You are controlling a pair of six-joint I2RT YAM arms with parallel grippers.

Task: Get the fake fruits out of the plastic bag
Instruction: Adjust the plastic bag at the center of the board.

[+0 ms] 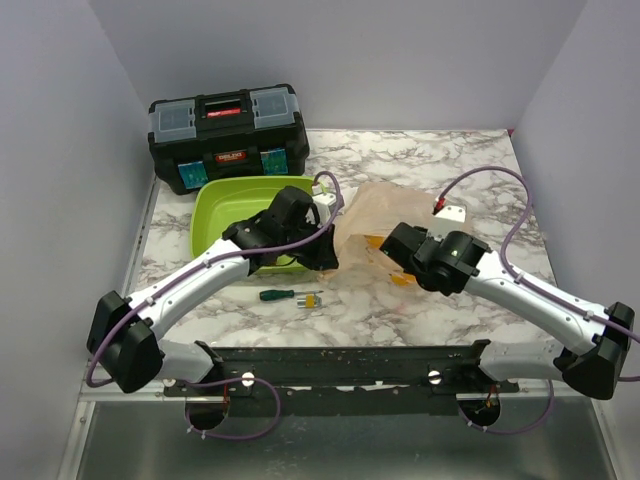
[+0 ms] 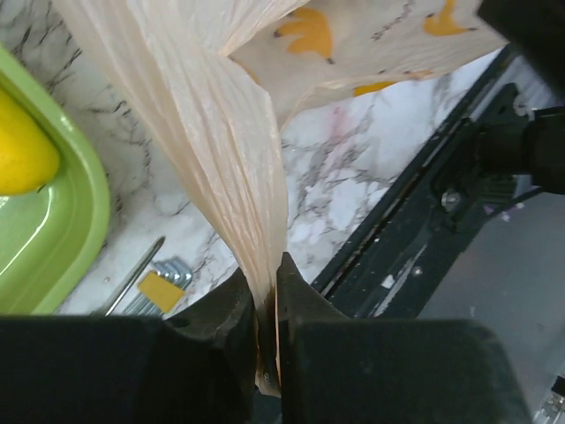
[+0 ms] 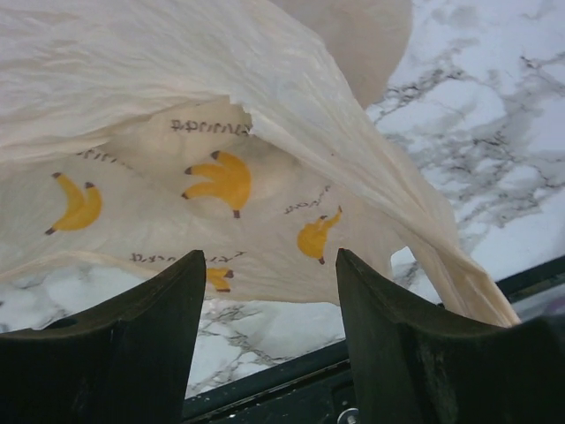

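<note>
Peach plastic bag (image 2: 221,150) taut lengthwise into left gripper (image 2: 267,309)

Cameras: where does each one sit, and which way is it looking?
Top external: fixed above and behind, looking down at the table; both arms, plastic bag, green tray show.
Left wrist: on the left arm, looking along its jaws, shut on the bag.
Right wrist: on the right arm, looking past its open jaws at the bag.
Shared: all three see the bag.

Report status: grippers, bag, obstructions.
Left gripper shut on plastic bag. Right gripper open, facing bag. Yellow fruit in green tray. Nothing seen blocking.
</note>
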